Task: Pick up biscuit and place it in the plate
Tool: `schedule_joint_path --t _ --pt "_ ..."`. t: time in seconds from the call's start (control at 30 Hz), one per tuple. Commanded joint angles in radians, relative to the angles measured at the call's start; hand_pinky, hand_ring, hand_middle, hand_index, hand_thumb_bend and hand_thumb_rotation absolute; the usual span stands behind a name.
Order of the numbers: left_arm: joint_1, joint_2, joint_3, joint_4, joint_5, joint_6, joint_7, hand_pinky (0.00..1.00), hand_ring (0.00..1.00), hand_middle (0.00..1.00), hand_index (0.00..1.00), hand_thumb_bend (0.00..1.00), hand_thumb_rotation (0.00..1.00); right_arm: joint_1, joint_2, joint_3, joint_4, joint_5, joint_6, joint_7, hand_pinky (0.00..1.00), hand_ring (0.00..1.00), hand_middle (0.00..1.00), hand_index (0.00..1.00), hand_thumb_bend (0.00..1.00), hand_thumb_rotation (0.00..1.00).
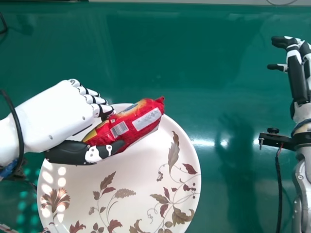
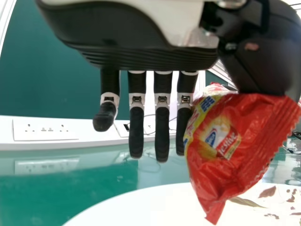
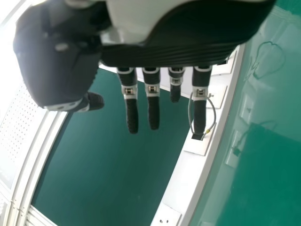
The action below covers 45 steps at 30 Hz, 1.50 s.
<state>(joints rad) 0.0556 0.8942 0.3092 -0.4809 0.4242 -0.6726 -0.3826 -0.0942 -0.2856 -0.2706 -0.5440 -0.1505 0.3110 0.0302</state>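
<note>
The biscuit (image 1: pixel 132 122) is over the plate (image 1: pixel 141 182).

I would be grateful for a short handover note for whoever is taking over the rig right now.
Left hand: pinching the red biscuit packet between thumb and fingers, over the patterned plate.
Right hand: open and idle, off to the plate's right.
Done: biscuit picked up and over the plate.
Left to do: probably lower it a little, release it, and withdraw the hand.
</note>
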Motion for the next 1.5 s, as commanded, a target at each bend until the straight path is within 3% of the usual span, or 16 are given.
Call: schedule_joint_path --t 0.0,0.2,0.37,0.53,0.63,0.67,0.7,0.73,0.77,0.8,0.87,1.0,1.23,1.37,1.47 --pt "0.037 -0.005 -0.004 0.019 0.014 -0.029 -0.003 0.12 0.43 0.45 0.50 0.50 0.00 0.005 -0.014 -0.009 0.002 -0.006 -0.006 0.001 0.61 0.76 0.80 0.74 0.36 0.59" --pt "0.112 -0.013 -0.022 0.041 0.038 -0.043 -0.036 0.14 0.39 0.42 0.50 0.50 0.00 0.007 -0.016 -0.015 0.002 0.001 -0.008 0.005 0.61 0.77 0.80 0.74 0.37 0.61" --pt "0.094 -0.020 -0.032 0.055 0.077 -0.058 -0.024 0.14 0.39 0.42 0.50 0.50 0.00 0.005 -0.020 -0.021 0.004 0.011 -0.007 0.014 0.62 0.78 0.81 0.75 0.38 0.62" --pt "0.071 -0.031 -0.045 0.086 0.088 -0.093 0.000 0.14 0.39 0.42 0.51 0.49 0.00 0.011 -0.019 -0.027 -0.005 0.015 -0.010 0.018 0.61 0.78 0.81 0.74 0.32 0.56" --pt "0.089 -0.035 -0.031 0.058 0.066 -0.039 -0.031 0.22 0.40 0.46 0.52 0.50 0.00 0.012 -0.015 -0.030 -0.008 0.018 -0.011 0.017 0.61 0.78 0.81 0.74 0.35 0.58" --pt "0.101 -0.033 -0.021 0.047 0.061 -0.017 -0.045 0.30 0.49 0.57 0.51 0.50 0.04 0.012 -0.012 -0.028 -0.011 0.016 -0.006 0.015 0.60 0.77 0.81 0.74 0.36 0.58" --pt "0.111 -0.027 -0.013 0.036 0.055 0.006 -0.062 0.43 0.66 0.76 0.73 0.63 0.27 0.011 -0.010 -0.027 -0.015 0.016 -0.001 0.014 0.60 0.77 0.81 0.74 0.36 0.58" --pt "0.116 -0.020 -0.007 0.028 0.052 0.024 -0.076 0.55 0.80 0.88 0.86 0.76 0.45 0.012 -0.011 -0.025 -0.016 0.010 -0.001 0.012 0.60 0.77 0.81 0.74 0.36 0.59" --pt "0.116 -0.016 -0.003 0.024 0.052 0.034 -0.082 0.71 0.92 0.95 0.94 0.90 0.61 0.012 -0.011 -0.023 -0.016 0.008 -0.001 0.012 0.59 0.76 0.80 0.74 0.36 0.59" --pt "0.115 -0.013 0.000 0.019 0.053 0.042 -0.087 0.79 0.96 0.97 0.97 0.95 0.69 0.013 -0.011 -0.022 -0.016 0.006 -0.002 0.010 0.59 0.76 0.80 0.74 0.36 0.60" --pt "0.108 -0.013 0.004 0.009 0.054 0.055 -0.092 0.86 0.99 1.00 0.99 0.99 0.79 0.014 -0.010 -0.024 -0.014 0.010 -0.003 0.011 0.60 0.77 0.80 0.75 0.37 0.60" --pt "0.096 -0.013 0.002 0.010 0.058 0.053 -0.087 0.81 1.00 1.00 1.00 1.00 0.84 0.015 -0.008 -0.026 -0.015 0.015 -0.003 0.013 0.60 0.77 0.81 0.74 0.36 0.59" --pt "0.094 -0.006 0.003 0.015 0.074 0.032 -0.076 0.79 0.98 1.00 1.00 0.99 0.78 0.016 -0.005 -0.024 -0.014 0.009 -0.002 0.008 0.61 0.78 0.81 0.75 0.35 0.58" --pt "0.085 -0.023 0.002 0.039 0.067 0.003 -0.045 0.80 0.96 1.00 1.00 0.89 0.77 0.013 -0.008 -0.022 -0.005 0.006 -0.009 0.008 0.61 0.78 0.81 0.75 0.36 0.59" --pt "0.067 -0.056 0.006 0.068 0.062 -0.024 0.011 0.67 0.85 0.94 0.97 0.72 0.74 0.010 -0.007 -0.022 0.005 0.008 -0.017 0.007 0.61 0.78 0.81 0.76 0.35 0.58"
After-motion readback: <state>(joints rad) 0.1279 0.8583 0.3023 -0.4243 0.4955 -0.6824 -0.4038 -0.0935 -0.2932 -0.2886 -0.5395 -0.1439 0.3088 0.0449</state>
